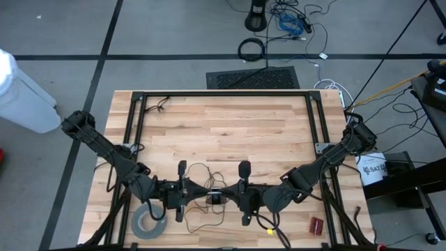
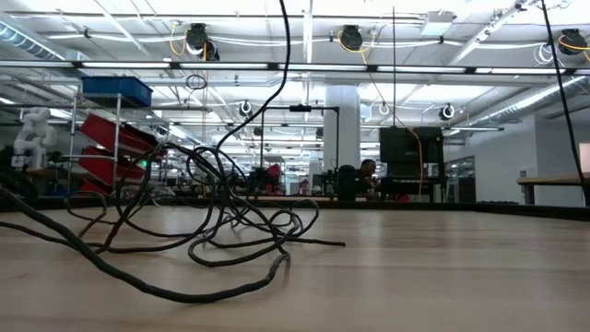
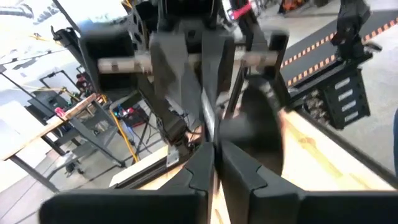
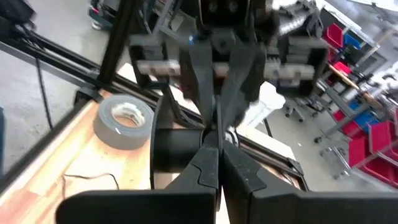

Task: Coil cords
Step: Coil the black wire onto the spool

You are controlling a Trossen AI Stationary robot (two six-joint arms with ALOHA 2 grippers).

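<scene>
Honestly, both pincers, left [image 1: 197, 193] and right [image 1: 224, 196], pinch the cord [image 1: 202, 171] beside the tape roll [image 1: 148, 222], so tugging apart could snap it.

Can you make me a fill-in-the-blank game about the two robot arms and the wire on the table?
1. The grey tape roll lies beside the ____ arm.
2. The jaws of the right gripper are ____.
3. The two grippers, left gripper included, meet near the table's ____ edge, facing each other.
4. The thin wire lies in loose loops on the ____ table.

Missing words: left; shut; front; wooden
</scene>
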